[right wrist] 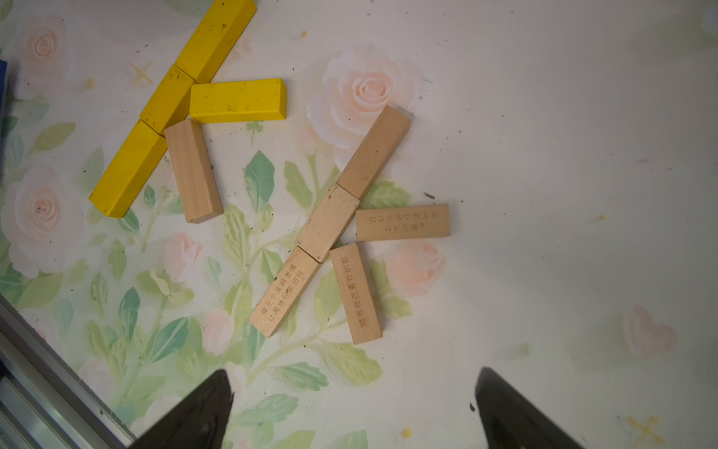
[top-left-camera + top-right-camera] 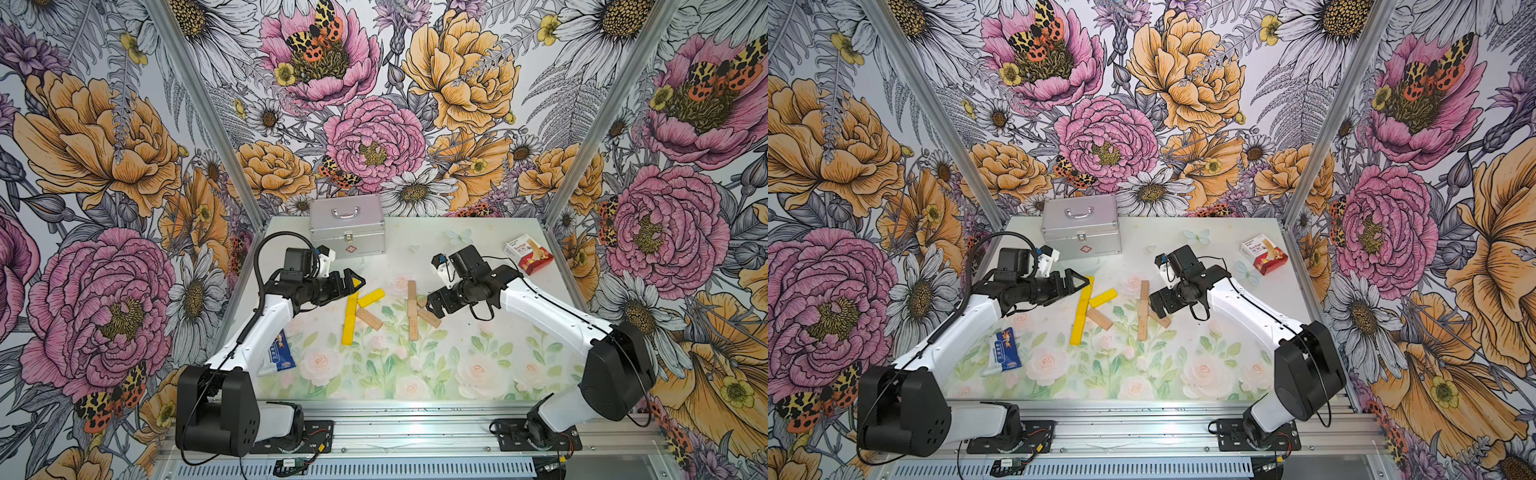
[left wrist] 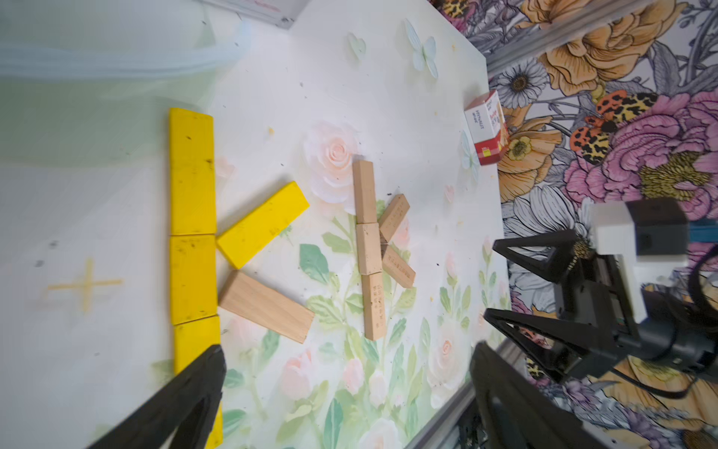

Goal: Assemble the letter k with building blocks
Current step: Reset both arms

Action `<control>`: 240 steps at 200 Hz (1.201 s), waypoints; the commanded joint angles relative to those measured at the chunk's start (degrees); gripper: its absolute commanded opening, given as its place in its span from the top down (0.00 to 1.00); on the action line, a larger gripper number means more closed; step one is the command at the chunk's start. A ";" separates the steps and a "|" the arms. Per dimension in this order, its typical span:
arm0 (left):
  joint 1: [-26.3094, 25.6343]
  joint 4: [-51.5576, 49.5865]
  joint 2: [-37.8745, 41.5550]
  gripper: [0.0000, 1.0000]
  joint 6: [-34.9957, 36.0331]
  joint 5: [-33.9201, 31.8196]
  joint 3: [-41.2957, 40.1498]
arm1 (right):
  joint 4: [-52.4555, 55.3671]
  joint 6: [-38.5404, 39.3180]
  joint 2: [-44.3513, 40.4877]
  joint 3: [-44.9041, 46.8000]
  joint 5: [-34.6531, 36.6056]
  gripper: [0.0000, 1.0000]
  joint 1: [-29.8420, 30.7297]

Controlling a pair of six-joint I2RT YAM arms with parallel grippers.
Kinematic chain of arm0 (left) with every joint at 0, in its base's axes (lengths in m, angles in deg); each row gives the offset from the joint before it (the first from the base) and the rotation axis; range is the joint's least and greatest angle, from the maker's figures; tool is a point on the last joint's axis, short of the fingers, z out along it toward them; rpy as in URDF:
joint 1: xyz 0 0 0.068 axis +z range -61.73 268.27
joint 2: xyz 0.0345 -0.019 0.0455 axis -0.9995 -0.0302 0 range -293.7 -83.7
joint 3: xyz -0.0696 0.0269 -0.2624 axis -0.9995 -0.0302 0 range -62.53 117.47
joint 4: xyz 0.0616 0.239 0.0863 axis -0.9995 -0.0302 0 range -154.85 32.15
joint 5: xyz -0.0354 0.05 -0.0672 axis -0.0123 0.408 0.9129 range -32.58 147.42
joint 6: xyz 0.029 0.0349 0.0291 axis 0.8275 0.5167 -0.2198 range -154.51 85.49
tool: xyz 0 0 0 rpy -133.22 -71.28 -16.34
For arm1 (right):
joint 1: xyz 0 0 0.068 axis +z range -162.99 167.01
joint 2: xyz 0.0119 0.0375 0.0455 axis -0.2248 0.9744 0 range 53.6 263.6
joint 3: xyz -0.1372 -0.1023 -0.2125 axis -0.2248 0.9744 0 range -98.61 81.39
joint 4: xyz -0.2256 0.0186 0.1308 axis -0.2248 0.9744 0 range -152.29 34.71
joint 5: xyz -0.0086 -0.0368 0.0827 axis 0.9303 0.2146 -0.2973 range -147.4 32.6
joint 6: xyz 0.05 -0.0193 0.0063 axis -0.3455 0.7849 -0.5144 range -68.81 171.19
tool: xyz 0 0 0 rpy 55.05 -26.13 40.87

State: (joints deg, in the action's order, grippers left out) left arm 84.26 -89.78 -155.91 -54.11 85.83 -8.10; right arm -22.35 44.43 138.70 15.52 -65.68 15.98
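Observation:
Two letter k figures of building blocks lie flat mid-table. The left one [image 2: 351, 316] has a yellow stem, a yellow upper arm [image 3: 262, 224] and a pale wood lower arm [image 3: 266, 306]. The right one [image 2: 412, 309] is all pale wood, with a straight stem [image 1: 330, 221] and two slanted arms [image 1: 403, 221]. My left gripper [image 2: 358, 282] hangs open over the far end of the yellow stem, holding nothing [image 3: 349, 350]. Just right of the wood figure my right gripper [image 2: 430, 306] is open and empty [image 1: 353, 372], partly hiding the wood arms in both top views.
A silver case [image 2: 347, 228] stands at the back of the table [image 2: 478, 249]. A red-and-white carton [image 2: 528, 254] lies at the back right. A blue-white sachet [image 2: 279, 353] lies under my left arm. An aluminium rail runs along the front edge.

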 commanded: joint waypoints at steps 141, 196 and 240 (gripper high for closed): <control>4.99 57.93 7.66 0.01 14.54 -45.31 -31.45 | -50.51 -3.59 -5.59 28.30 28.53 0.01 -27.01; 4.63 84.98 -6.77 0.01 17.64 -40.80 -37.73 | -72.87 2.01 1.32 35.22 21.12 0.01 -27.86; 0.16 97.18 -16.47 0.01 22.32 -43.54 -38.96 | -86.27 0.45 1.65 42.58 22.07 0.01 -28.76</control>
State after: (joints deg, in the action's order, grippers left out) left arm 86.56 -3.46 -171.60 -35.35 45.19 -46.37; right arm -99.52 44.69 139.95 57.23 -43.69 -11.97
